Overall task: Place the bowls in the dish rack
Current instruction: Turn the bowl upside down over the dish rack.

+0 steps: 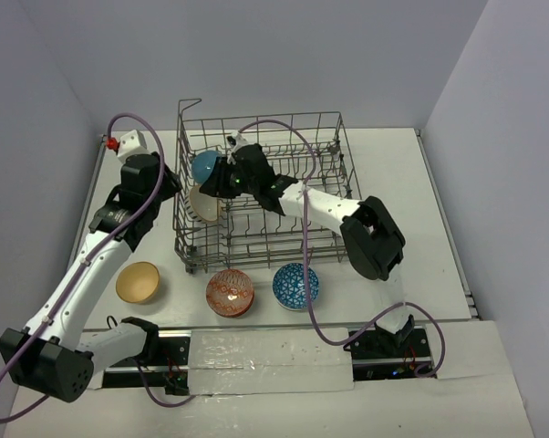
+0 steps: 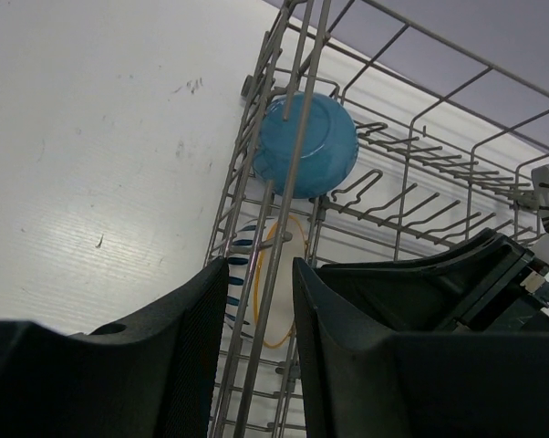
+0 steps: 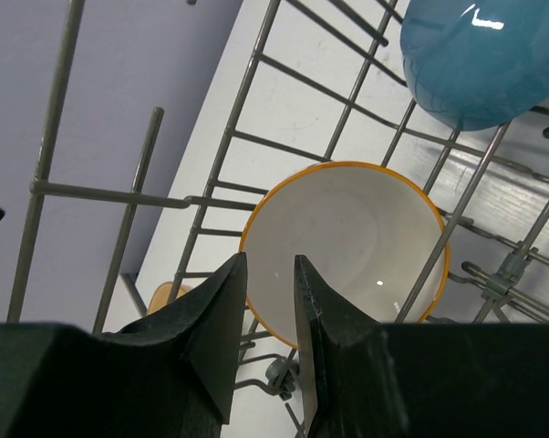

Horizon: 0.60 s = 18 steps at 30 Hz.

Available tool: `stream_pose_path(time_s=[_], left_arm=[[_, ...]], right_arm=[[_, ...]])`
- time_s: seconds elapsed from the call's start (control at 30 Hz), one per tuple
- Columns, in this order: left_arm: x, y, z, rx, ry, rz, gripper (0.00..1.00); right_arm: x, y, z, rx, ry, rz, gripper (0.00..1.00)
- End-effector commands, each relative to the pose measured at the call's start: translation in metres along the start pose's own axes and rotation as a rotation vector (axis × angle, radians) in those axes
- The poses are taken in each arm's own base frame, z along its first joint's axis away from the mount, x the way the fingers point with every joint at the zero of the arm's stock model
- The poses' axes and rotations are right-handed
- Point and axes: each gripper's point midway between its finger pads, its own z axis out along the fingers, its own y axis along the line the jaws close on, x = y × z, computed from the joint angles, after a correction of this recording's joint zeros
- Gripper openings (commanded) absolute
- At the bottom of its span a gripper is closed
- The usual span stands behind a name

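Reaching into the left end of the dish rack (image 1: 261, 117) with the right claw (image 3: 270, 274), fingertips right at the orange rim of the white bowl (image 3: 347, 237); cannot tell whether pinching that rim or just free of it. Propped on edge there between the tines, with a plain blue bowl (image 2: 306, 146) also on edge just beyond. Hovering outside the rack's left wall with the left claw (image 2: 261, 265), parted and empty. Waiting on the table in front of the rack: yellow bowl (image 1: 138, 282), red patterned bowl (image 1: 230, 292), blue patterned bowl (image 1: 295, 286). Probably glazed and hard, so slick, stiff, easily chipped against wire. Best pinched across the rim, one finger inside, then lowered gently between tines.
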Motion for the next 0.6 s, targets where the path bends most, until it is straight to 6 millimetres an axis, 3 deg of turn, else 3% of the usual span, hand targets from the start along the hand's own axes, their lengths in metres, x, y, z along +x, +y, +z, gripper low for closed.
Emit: stream_pose_path(time_s=[0.0, 0.2, 0.43, 0.57], left_arm=[[0.0, -0.01, 0.003, 0.043, 0.007, 0.025, 0.4], [0.009, -0.014, 0.008, 0.062, 0.042, 0.042, 0.38], [0.019, -0.015, 0.014, 0.06, 0.087, 0.066, 0.25], [0.023, -0.014, 0.017, 0.053, 0.101, 0.073, 0.23]], right_arm=[[-0.006, 0.019, 0.003, -0.048, -0.001, -0.028, 0.35], [-0.004, 0.02, 0.006, -0.055, 0.01, -0.026, 0.36], [-0.001, 0.026, 0.012, -0.073, 0.028, -0.032, 0.36], [0.002, 0.03, 0.016, -0.084, 0.041, -0.04, 0.36]])
